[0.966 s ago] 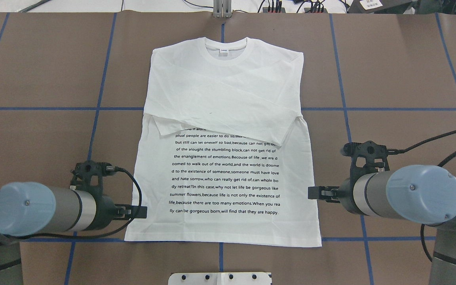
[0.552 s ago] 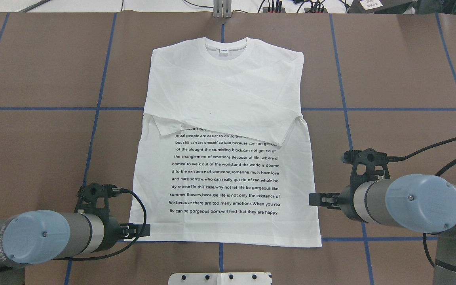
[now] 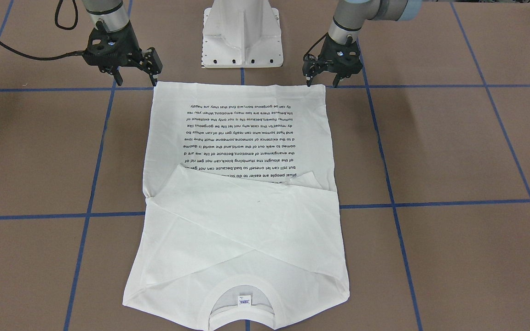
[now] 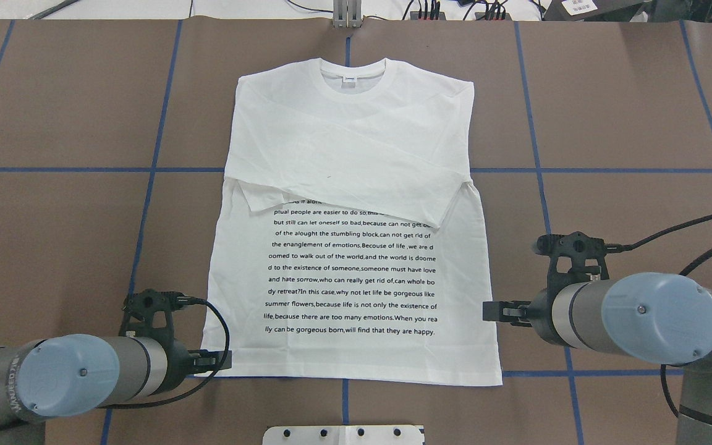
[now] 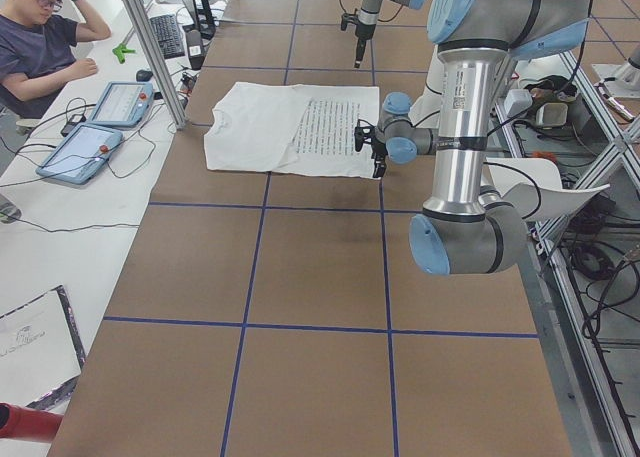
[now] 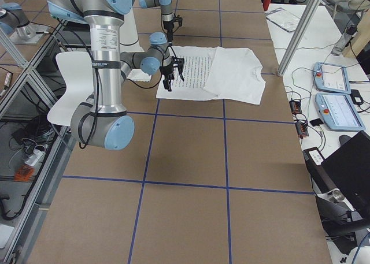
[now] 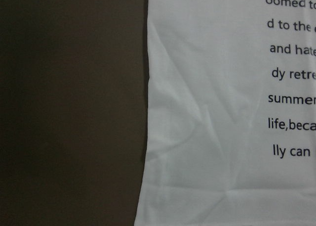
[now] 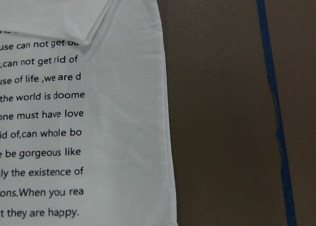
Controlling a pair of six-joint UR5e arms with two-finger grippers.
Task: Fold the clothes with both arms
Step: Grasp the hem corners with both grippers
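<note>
The white long-sleeved T-shirt (image 4: 350, 142) lies flat on the brown table, collar (image 4: 352, 79) at the far side, both sleeves folded across the chest above the black text block (image 4: 351, 272). My left gripper (image 4: 211, 360) is open and empty just outside the shirt's near left hem corner; the front view (image 3: 322, 82) shows its fingers spread at that corner. My right gripper (image 4: 495, 311) is open and empty beside the shirt's right side edge, a little up from the hem, fingers spread in the front view (image 3: 134, 73). The left wrist view shows the shirt's left edge (image 7: 222, 137); the right wrist view shows its right edge (image 8: 123, 112).
The white metal pedestal (image 3: 242, 32) stands at the near table edge between the arms. Blue tape lines (image 4: 541, 170) grid the brown table. An operator (image 5: 40, 47) sits with tablets (image 5: 100, 127) beyond the far side.
My left gripper has moved back along the shirt's left edge to the hem corner. My right gripper has shifted slightly toward the hem. The shirt has not moved.
</note>
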